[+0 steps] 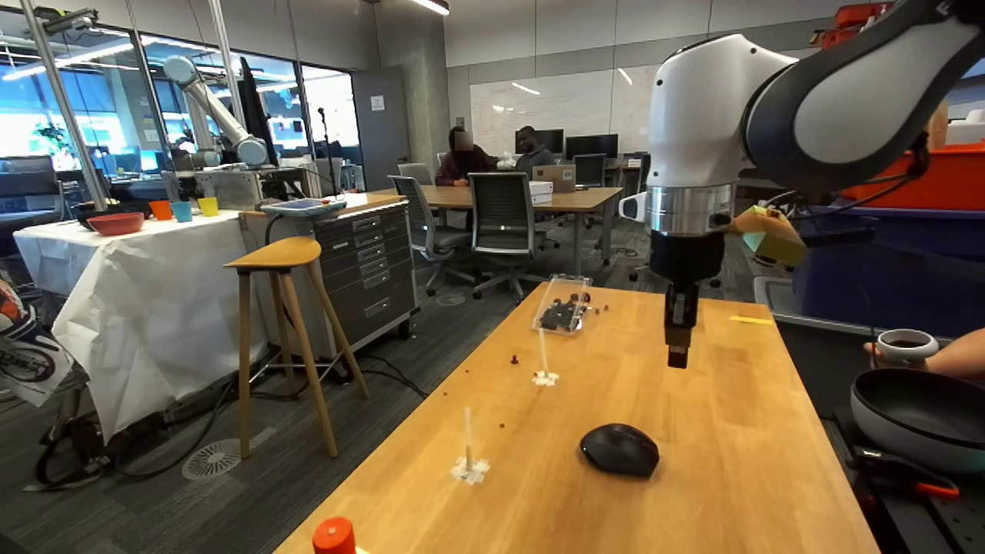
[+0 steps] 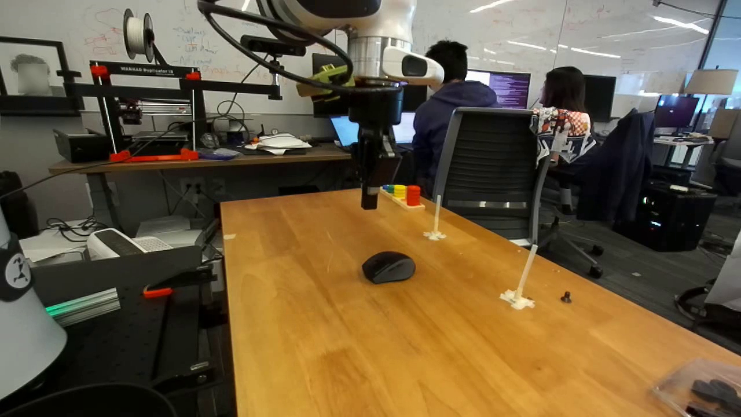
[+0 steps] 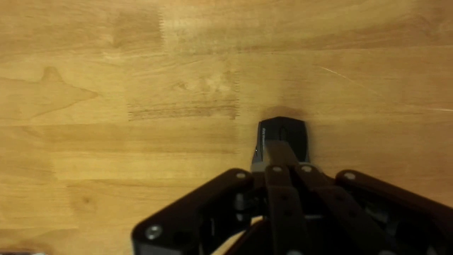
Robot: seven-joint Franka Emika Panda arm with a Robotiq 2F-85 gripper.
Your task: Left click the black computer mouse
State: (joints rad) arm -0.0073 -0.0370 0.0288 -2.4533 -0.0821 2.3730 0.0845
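I'm kinda hovering my gripper (image 1: 678, 357) above the wooden table (image 1: 731, 500), fingers together and pointing down. The black computer mouse (image 1: 620, 450) is just sitting on that table, and in my wrist view my fingers are blocking part of it.

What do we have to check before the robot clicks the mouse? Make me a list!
1. Is the mouse flat on the table? Ok.
2. Is the gripper shut for poking? Ok, it is closed.
3. Are the sticks apart from the mouse? Ok.
4. Is the gripper exactly over the left button? Cannot tell: in the wrist view it hides part of the mouse.
5. Is the gripper low enough to click? Not ok: both exterior views show a gap above the mouse.
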